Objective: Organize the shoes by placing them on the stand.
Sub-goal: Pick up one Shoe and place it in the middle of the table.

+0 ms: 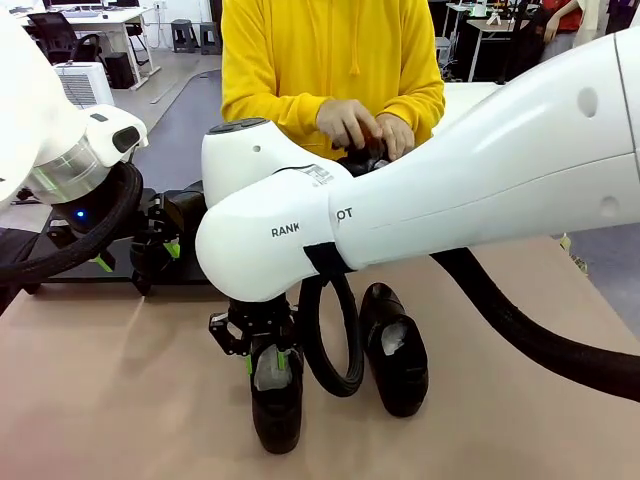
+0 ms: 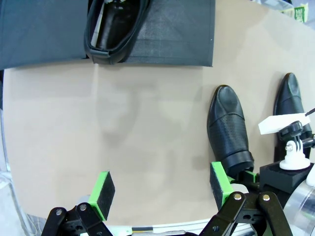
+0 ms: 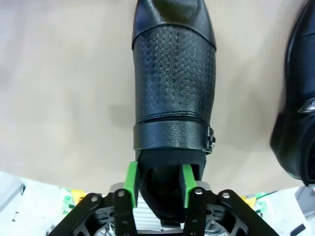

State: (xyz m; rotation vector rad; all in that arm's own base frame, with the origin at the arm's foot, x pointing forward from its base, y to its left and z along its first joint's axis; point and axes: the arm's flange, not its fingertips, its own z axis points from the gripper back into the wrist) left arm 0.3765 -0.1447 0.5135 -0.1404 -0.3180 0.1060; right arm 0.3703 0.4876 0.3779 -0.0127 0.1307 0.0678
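Note:
A glossy black shoe (image 3: 172,73) lies on the tan table, toe pointing away from my right gripper (image 3: 158,179). The jaws stand partway apart at its heel end, the green pads (image 3: 130,179) at the collar. In the front view this shoe (image 1: 277,410) sits near the front edge under my right gripper (image 1: 266,362), with a second shoe (image 1: 395,350) just to its right. My left gripper (image 2: 160,187) hangs open and holds nothing. Ahead of it the black stand (image 2: 172,34) carries one shoe (image 2: 115,29). Two more shoes (image 2: 229,128) lie on the table to its right.
A person in a yellow hoodie stands at the far side, both hands (image 1: 360,125) on a dark object I cannot make out. My right arm (image 1: 450,190) reaches across the middle, its black cable looping down between the two front shoes. My left gripper (image 1: 150,255) hovers over the bare table.

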